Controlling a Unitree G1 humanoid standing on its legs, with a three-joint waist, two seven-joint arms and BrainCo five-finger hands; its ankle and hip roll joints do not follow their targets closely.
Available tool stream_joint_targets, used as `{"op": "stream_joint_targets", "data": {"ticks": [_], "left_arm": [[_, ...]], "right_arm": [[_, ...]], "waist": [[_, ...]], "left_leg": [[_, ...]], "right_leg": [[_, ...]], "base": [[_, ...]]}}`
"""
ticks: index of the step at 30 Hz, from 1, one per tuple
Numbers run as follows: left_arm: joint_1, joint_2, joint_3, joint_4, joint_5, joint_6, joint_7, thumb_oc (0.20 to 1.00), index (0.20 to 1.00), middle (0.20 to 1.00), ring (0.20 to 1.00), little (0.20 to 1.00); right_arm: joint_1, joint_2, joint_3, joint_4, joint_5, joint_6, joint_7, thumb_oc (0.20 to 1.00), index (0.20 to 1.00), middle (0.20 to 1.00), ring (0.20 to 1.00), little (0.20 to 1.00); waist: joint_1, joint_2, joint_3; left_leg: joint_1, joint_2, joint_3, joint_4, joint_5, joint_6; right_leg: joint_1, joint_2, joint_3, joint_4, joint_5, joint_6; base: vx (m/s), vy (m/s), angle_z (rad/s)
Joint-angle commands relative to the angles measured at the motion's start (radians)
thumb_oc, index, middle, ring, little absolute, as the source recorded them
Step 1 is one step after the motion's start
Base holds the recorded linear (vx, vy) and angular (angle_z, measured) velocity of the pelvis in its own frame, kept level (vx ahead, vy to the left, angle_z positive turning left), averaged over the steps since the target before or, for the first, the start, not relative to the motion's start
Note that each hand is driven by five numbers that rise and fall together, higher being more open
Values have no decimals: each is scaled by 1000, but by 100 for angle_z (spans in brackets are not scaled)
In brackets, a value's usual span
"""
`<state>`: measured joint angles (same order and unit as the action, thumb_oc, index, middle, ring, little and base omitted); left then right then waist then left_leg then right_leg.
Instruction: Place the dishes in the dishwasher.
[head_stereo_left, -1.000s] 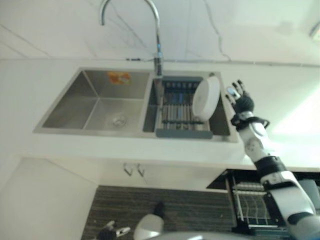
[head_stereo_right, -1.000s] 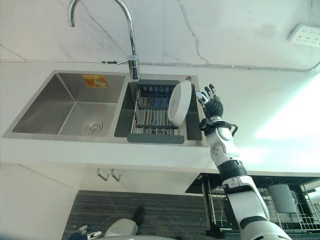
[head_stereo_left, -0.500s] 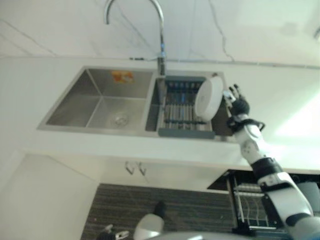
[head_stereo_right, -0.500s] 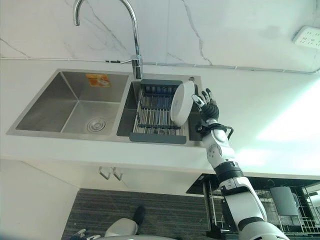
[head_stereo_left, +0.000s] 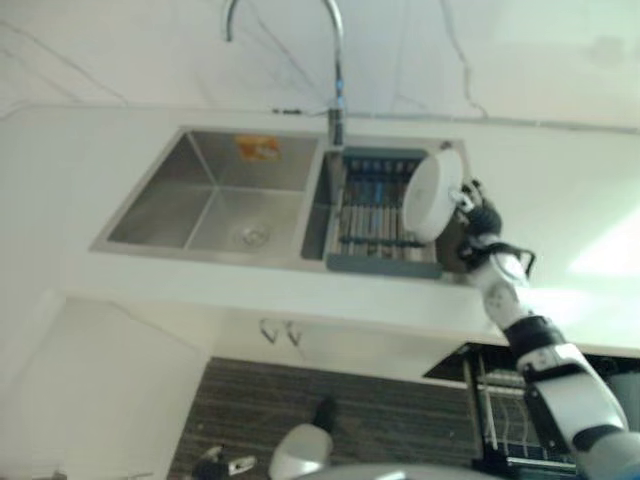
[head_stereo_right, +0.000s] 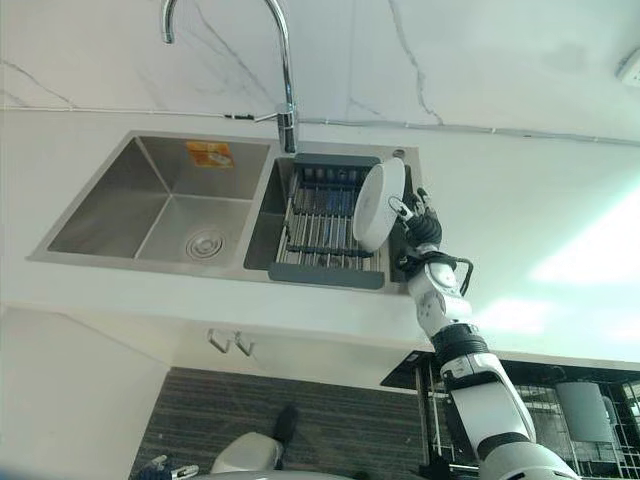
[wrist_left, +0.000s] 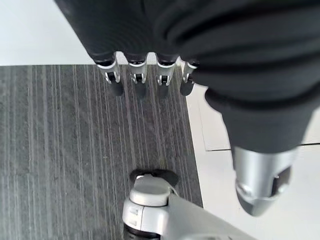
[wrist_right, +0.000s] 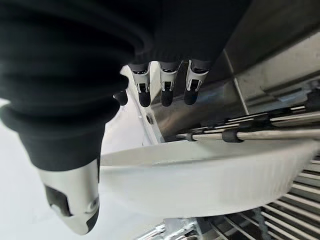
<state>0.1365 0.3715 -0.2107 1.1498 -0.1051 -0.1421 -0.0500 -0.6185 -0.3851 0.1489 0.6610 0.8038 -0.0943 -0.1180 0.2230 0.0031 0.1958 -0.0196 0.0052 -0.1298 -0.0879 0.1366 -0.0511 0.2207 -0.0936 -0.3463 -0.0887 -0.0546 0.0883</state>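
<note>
A white dish (head_stereo_right: 377, 203) stands on edge at the right end of a grey drying rack (head_stereo_right: 325, 230) in the sink's right basin. My right hand (head_stereo_right: 422, 226) is open and sits right against the dish's right side, fingers straight and pointing up. In the right wrist view the dish (wrist_right: 210, 175) lies past the straight fingers (wrist_right: 167, 87), between them and the thumb (wrist_right: 75, 205); contact is unclear. My left hand (wrist_left: 137, 80) hangs open over the dark floor. The dishwasher's wire rack (head_stereo_right: 520, 400) is pulled out below the counter at lower right.
A tall curved tap (head_stereo_right: 285, 70) rises behind the divide between the basins. The left basin (head_stereo_right: 170, 200) holds only its drain. White countertop (head_stereo_right: 520, 250) runs to the right of the sink. Two cabinet door handles are below the counter's front edge.
The camera has shifted, moving the whole scene right. My right hand has closed the gap to the dish, from a little to its right to up against its rim.
</note>
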Motion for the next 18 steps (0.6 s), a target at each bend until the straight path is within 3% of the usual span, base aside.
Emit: {"op": "stream_joint_targets", "data": {"ticks": [1, 7, 18], "left_arm": [[-53, 36, -77, 35, 30, 20, 8, 1000, 1000, 1000, 1000, 1000], [-48, 31, -68, 61, 15, 70, 6, 1000, 1000, 1000, 1000, 1000], [-41, 34, -48, 64, 10, 80, 2, 1000, 1000, 1000, 1000, 1000]], "right_arm": [[-59, -66, 18, -11, -29, -29, 16, 1000, 1000, 1000, 1000, 1000], [-69, -65, 27, -12, -24, -26, 38, 1000, 1000, 1000, 1000, 1000], [-73, -83, 39, -7, -58, -4, 49, 1000, 1000, 1000, 1000, 1000]], "waist": [[31, 15, -22], [39, 13, -19], [45, 9, -20]], "left_leg": [[-8, 22, 22, 5, -57, -17], [-11, 20, 12, 7, -56, -15], [-12, 17, 4, 8, -55, -12]], "right_leg": [[-33, -26, 8, 45, 6, 13], [-35, -30, 8, 50, 5, 15], [-36, -32, 6, 54, 5, 19]], "base": [[1, 2, 5], [1, 0, 1], [0, 0, 0]]}}
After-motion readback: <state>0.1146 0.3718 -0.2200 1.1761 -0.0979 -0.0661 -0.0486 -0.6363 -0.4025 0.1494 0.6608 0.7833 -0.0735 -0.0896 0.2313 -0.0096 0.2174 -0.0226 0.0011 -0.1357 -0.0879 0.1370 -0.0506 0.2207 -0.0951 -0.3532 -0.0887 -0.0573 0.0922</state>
